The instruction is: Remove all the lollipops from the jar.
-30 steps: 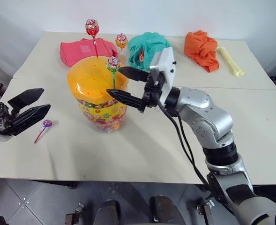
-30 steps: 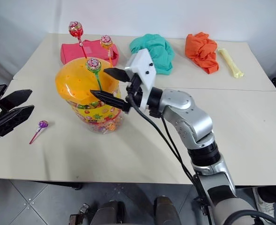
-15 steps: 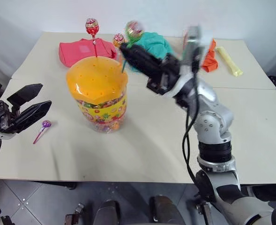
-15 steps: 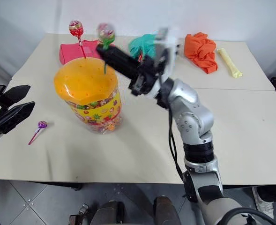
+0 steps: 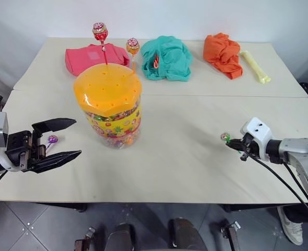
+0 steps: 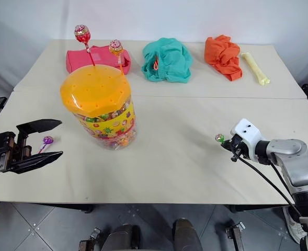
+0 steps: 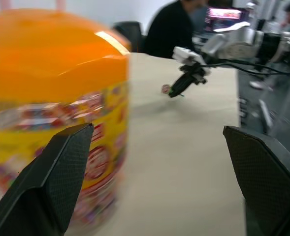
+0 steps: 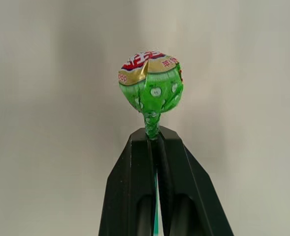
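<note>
Since the earlier frame the right hand [image 5: 232,142] has swung away from the jar [image 5: 110,106] toward the right edge of the surface [image 5: 185,157], carrying off the green lollipop [image 5: 225,137] that stood in the orange lid; its two black fingers are pinched shut on the stick just below the wrapped head, and it hangs low over the surface near the front right. The left hand [image 5: 59,140] has edged a little toward the jar and turned; its fingers are spread wide with nothing between them, near the front left edge. The jar stands upright left of the surface's middle, the lid on. Two lollipops stand in the lid at its far side, a red lollipop [image 5: 99,30] and an orange lollipop [image 5: 133,45]. The purple lollipop [image 5: 52,139] lies flat on the surface between the jar and the left edge. Along the back edge lie a pink cloth [image 5: 91,56], a teal cloth [image 5: 167,57], an orange cloth [image 5: 223,52] and a pale yellow tube [image 5: 256,67].
</note>
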Controlling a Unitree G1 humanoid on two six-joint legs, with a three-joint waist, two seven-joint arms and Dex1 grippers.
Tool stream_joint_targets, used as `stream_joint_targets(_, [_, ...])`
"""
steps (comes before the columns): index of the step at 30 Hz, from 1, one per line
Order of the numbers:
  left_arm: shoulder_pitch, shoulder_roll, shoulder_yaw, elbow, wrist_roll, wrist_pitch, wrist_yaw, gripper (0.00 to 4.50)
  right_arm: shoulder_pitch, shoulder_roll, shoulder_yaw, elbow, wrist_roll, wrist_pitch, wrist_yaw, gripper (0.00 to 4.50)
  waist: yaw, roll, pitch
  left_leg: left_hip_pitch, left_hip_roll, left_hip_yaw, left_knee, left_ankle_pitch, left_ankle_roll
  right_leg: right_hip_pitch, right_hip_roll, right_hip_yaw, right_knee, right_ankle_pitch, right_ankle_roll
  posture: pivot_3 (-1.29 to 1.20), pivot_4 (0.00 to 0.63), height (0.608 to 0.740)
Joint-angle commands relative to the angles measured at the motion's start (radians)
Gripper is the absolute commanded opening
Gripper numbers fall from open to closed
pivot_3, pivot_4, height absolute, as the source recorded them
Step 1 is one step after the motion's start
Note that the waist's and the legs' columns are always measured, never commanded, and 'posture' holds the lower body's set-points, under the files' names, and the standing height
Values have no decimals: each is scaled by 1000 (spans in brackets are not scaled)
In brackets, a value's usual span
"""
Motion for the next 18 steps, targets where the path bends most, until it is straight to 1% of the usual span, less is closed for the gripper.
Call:
stream_joint_targets(1, [15,-1,10,-39,-12,-21,-8,4500,9,-10,-27,11,-17,-9,10,33,3,0,0,1,1,0,0,0,0,0,0,0,0,0,0,0,150,740])
stream_joint_targets(4, [27,-12,7,-44,-11,-28,-4,4500,17,-18,-31,-2,0,3,58,734,9,0,0,2,0,0,0,0,0,0,-1,1,0,0,0,0,150,740])
stream_joint_targets(8, [36,-33,25,-49,-26,-25,28,4500,-29,24,-108,-5,78,-82,120,1987,10,0,0,1,0,-1,0,0,0,0,-2,0,0,0,0,0,150,740])
stream_joint_targets(9, [30,-48,45,-34,-37,-22,58,4500,-61,43,-123,-7,101,-129,144,2289,10,0,0,1,0,-1,0,0,0,0,-2,0,0,0,0,0,150,740])
stream_joint_targets(11, [24,-66,77,-9,-58,-11,103,4500,-120,86,-145,-11,153,-183,182,2289,6,0,0,1,1,-1,1,0,0,0,-1,0,0,0,1,0,150,740])
stream_joint_targets(14, [-3,-124,142,61,-70,-36,211,4500,-293,235,-157,-51,293,-85,141,2289,-4,1,1,1,2,-1,1,0,0,0,0,0,1,0,0,0,150,740])
stream_joint_targets(17, [-3,-146,168,86,-76,-36,248,4500,-406,329,-120,-60,306,-12,76,2289,-8,1,1,3,4,-3,0,0,-1,0,-1,-2,4,0,0,0,150,740])
stream_joint_targets(18, [-1,-153,175,92,-78,-37,259,4500,-475,385,-90,-41,291,33,16,2289,-8,1,1,2,4,-3,0,0,-1,0,-3,-3,5,0,0,0,150,740])
